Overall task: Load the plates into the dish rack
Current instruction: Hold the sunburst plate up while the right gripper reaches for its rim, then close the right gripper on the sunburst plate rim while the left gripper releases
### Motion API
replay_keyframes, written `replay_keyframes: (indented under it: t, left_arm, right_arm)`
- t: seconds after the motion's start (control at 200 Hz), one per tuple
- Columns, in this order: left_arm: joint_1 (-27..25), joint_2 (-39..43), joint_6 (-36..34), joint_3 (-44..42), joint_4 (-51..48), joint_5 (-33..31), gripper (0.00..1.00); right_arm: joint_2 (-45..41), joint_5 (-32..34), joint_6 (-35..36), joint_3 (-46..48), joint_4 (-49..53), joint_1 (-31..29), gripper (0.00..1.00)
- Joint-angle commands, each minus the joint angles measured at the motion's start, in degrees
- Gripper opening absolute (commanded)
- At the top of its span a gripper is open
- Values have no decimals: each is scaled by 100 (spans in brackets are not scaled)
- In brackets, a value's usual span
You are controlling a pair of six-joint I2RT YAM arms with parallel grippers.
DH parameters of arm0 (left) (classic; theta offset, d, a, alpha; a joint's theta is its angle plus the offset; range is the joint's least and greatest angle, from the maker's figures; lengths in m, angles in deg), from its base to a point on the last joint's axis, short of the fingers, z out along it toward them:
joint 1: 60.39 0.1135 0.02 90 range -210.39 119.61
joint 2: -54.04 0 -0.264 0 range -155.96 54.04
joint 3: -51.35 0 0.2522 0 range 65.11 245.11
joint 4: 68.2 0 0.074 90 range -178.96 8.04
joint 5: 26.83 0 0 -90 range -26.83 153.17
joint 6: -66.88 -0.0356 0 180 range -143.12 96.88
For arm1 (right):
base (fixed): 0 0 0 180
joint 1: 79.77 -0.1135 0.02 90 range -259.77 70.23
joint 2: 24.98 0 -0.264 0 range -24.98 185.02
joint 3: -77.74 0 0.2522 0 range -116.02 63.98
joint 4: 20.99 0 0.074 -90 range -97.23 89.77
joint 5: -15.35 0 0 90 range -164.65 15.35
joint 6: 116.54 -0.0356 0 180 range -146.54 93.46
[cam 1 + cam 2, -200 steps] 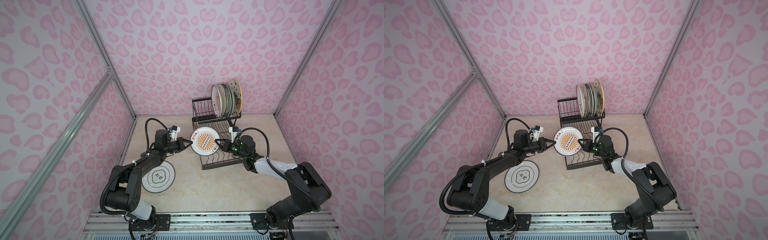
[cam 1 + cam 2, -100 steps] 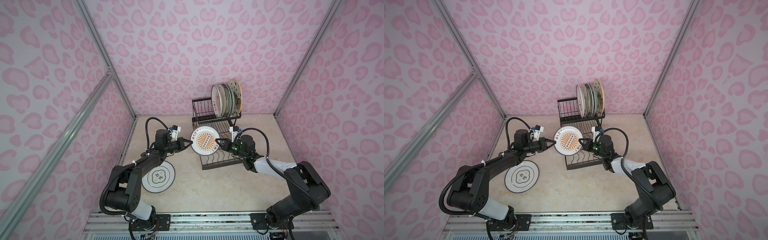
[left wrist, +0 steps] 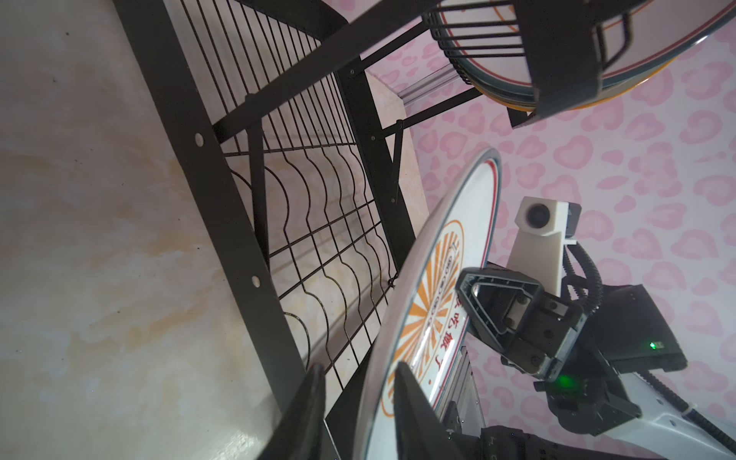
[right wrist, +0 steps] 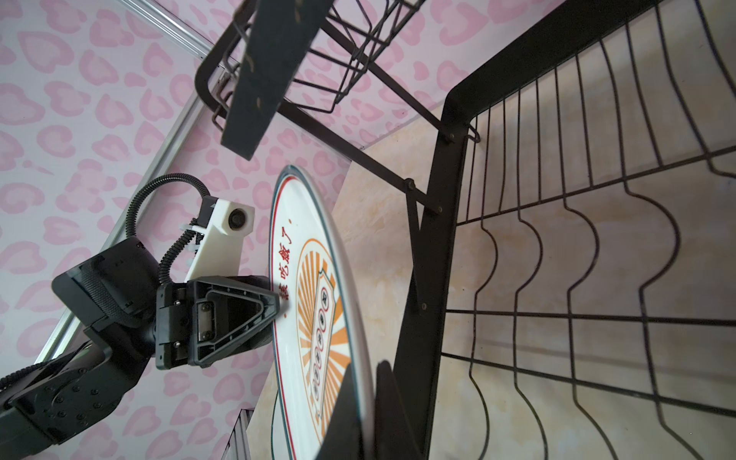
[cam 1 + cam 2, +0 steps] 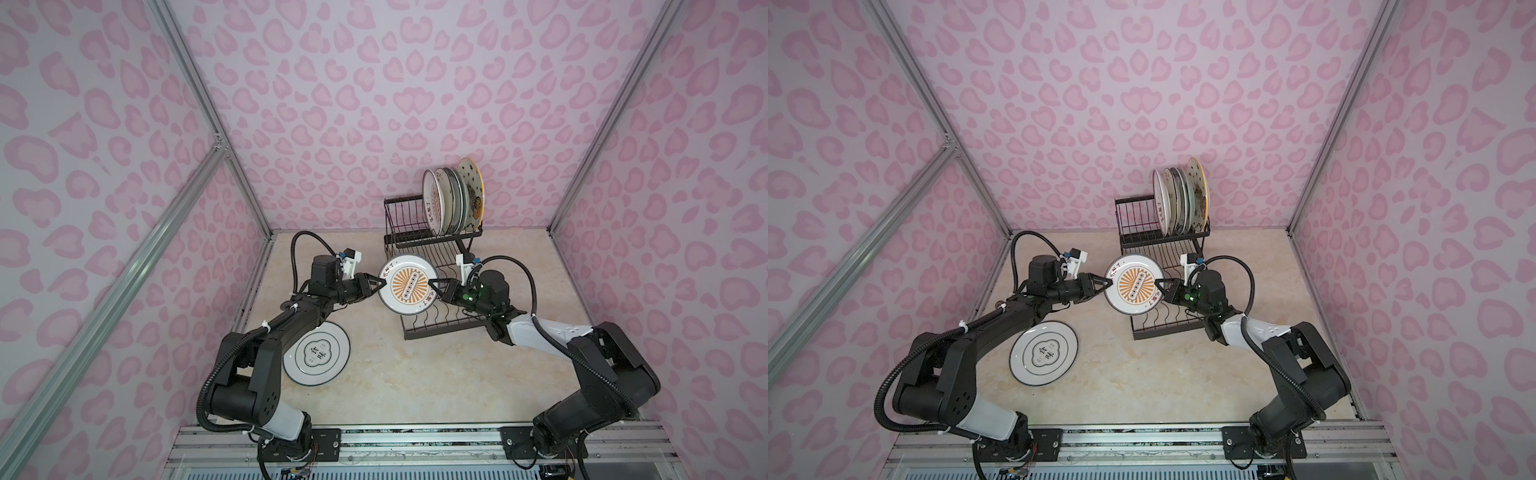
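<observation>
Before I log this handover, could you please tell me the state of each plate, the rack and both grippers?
sunburst plate: held off the table between both grippers.
right gripper: shut on the sunburst plate's rim.
left gripper: open, jaws astride the opposite rim.
emblem plate: lying flat on the table, untouched.
racked plates: standing upright in the upper basket.
dish rack: upright, upper basket partly filled.

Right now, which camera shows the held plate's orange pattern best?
Both top views: the plate faces the camera, so its whole sunburst shows. Both wrist views see it nearly edge-on, with the pattern squashed and partly hidden.
</observation>
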Motion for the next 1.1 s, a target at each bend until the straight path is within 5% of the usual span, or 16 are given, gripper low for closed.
replay_keyframes:
  t: [0.0, 1.095]
  left_arm:
    - [-3, 102, -160, 107, -222, -46, 41]
    - [23, 872, -1178, 561, -1901, -809, 48]
  right_arm:
    - [29, -114, 62, -51, -218, 10, 0]
    - [-449, -288, 560, -65, 280, 18, 0]
